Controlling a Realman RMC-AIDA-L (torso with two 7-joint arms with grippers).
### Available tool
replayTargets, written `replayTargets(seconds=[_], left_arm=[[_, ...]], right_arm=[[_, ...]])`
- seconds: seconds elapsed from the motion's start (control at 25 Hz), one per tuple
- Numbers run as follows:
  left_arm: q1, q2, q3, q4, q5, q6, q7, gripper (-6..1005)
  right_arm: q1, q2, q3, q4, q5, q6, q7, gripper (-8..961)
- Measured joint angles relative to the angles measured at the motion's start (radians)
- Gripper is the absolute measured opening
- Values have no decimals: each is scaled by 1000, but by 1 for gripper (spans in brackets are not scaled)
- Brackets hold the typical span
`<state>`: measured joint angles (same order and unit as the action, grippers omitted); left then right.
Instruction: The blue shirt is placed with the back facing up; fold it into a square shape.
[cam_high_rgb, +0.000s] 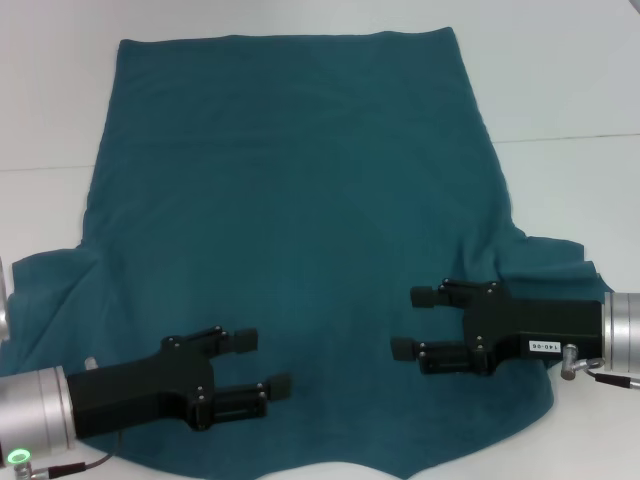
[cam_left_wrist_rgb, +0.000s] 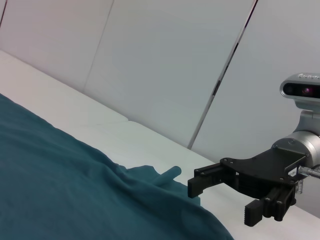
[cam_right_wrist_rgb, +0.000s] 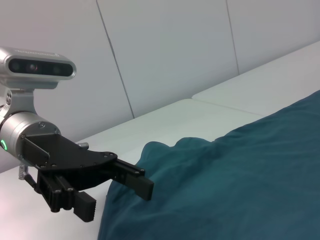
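The blue shirt (cam_high_rgb: 300, 200) lies spread flat on the white table, plain side up, hem at the far end and both sleeves toward me. My left gripper (cam_high_rgb: 262, 362) is open over the shirt's near left part, fingers pointing right, nothing between them. Over the near right part, beside the right sleeve, my right gripper (cam_high_rgb: 410, 322) is open and empty too, pointing left. The left wrist view shows the shirt (cam_left_wrist_rgb: 75, 190) with the right gripper (cam_left_wrist_rgb: 222, 202) past it. In the right wrist view the left gripper (cam_right_wrist_rgb: 116, 199) sits at the edge of the shirt (cam_right_wrist_rgb: 240, 180).
The white table (cam_high_rgb: 570, 80) extends around the shirt on the far, left and right sides, with a seam line running across it. A pale panelled wall (cam_left_wrist_rgb: 165, 60) stands behind the table.
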<state>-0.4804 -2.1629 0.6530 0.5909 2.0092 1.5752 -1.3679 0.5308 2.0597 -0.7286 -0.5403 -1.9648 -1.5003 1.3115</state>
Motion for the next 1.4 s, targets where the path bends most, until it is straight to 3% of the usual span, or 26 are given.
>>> replayTargets(seconds=[0.64,0.88,1.16,1.2,1.4], left_arm=[[-1,4,-19,4,0,-8,-18,874],[8,8,-114,8,0,-75,-79,875],[20,26,-235,10,0,-165,-158,874],[25,37,-287,11,3,-196,-189,874],[40,49,-349,20,6,-236,-233,874]], right_arm=[[1,0,11,0,0,0,0,899],[-9,-1,30,5,1,0,0,899],[-8,4,34,8,2,0,17,900],[-7,5,34,7,2,0,23,900],[-4,11,41,2,2,1,36,899]])
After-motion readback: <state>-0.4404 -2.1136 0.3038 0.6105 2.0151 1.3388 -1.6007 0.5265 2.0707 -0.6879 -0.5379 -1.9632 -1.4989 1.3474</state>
